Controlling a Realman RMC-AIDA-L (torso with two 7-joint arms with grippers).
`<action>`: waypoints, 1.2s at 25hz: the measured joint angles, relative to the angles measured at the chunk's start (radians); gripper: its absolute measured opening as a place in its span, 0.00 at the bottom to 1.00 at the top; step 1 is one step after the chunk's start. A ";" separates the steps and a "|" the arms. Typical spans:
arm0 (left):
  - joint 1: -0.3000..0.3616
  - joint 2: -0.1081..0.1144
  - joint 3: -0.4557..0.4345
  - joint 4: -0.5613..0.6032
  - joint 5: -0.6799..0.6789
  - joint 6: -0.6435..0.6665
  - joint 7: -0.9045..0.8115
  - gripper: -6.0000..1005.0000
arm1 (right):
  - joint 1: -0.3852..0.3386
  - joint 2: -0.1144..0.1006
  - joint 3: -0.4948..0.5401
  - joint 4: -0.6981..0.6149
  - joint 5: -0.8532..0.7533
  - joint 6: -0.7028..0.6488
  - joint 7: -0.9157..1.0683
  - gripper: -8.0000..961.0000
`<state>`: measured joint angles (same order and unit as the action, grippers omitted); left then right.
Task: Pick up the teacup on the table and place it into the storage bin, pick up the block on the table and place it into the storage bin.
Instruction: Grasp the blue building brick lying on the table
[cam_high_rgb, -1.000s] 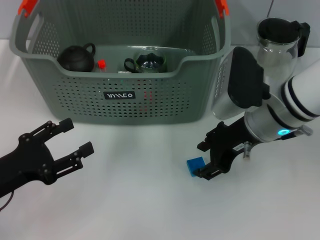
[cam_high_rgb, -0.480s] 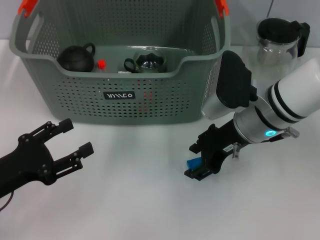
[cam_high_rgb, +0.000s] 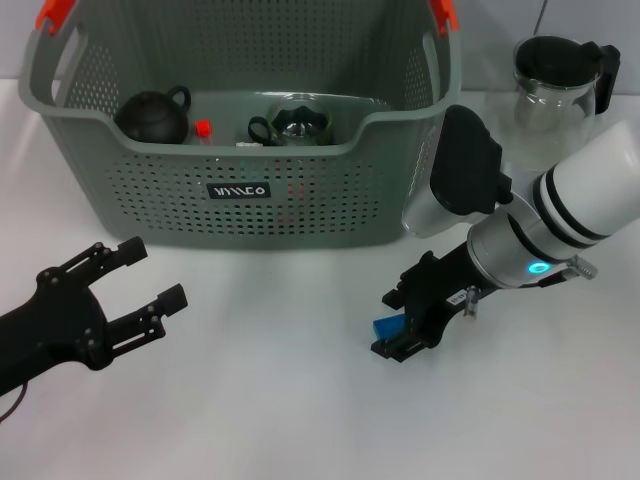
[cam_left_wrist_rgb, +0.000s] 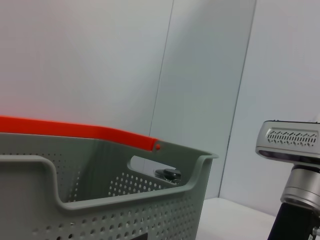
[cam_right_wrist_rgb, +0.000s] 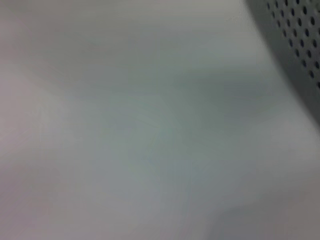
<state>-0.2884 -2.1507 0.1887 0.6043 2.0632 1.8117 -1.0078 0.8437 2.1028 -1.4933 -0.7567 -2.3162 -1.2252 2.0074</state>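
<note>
The blue block (cam_high_rgb: 387, 326) lies on the white table in front of the storage bin's (cam_high_rgb: 300, 205) right corner. My right gripper (cam_high_rgb: 390, 322) is down at the table and open, one finger on each side of the block. A dark teacup (cam_high_rgb: 295, 124) sits inside the bin, near the middle of its floor. Low at the left, well away from the bin, my left gripper (cam_high_rgb: 155, 271) hovers open and empty. In the left wrist view the bin's rim (cam_left_wrist_rgb: 125, 192) and orange handle clip (cam_left_wrist_rgb: 75, 130) show. The right wrist view catches only a corner of the bin's wall (cam_right_wrist_rgb: 300, 35) above bare table.
A black teapot (cam_high_rgb: 152, 115) and a small red-capped item (cam_high_rgb: 203, 128) also lie in the bin. A glass carafe with a black lid (cam_high_rgb: 556, 75) stands behind my right arm. White table stretches between the two grippers.
Over the past second my right gripper slid left until its fingers straddled the blue block; in the last half second it barely shifted. The left arm has stayed still.
</note>
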 joint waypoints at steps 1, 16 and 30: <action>0.000 0.000 0.000 0.000 0.000 0.000 0.000 0.82 | 0.000 0.000 -0.001 0.000 -0.001 -0.001 0.003 0.74; -0.007 0.000 0.001 0.000 0.000 -0.001 -0.001 0.82 | -0.014 -0.008 0.012 -0.006 -0.006 -0.070 0.012 0.73; -0.008 0.000 0.000 0.000 0.000 0.000 -0.002 0.82 | -0.007 -0.004 0.005 0.000 -0.011 -0.060 0.013 0.73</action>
<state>-0.2964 -2.1507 0.1887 0.6044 2.0632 1.8117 -1.0102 0.8370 2.0985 -1.4880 -0.7563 -2.3273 -1.2847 2.0202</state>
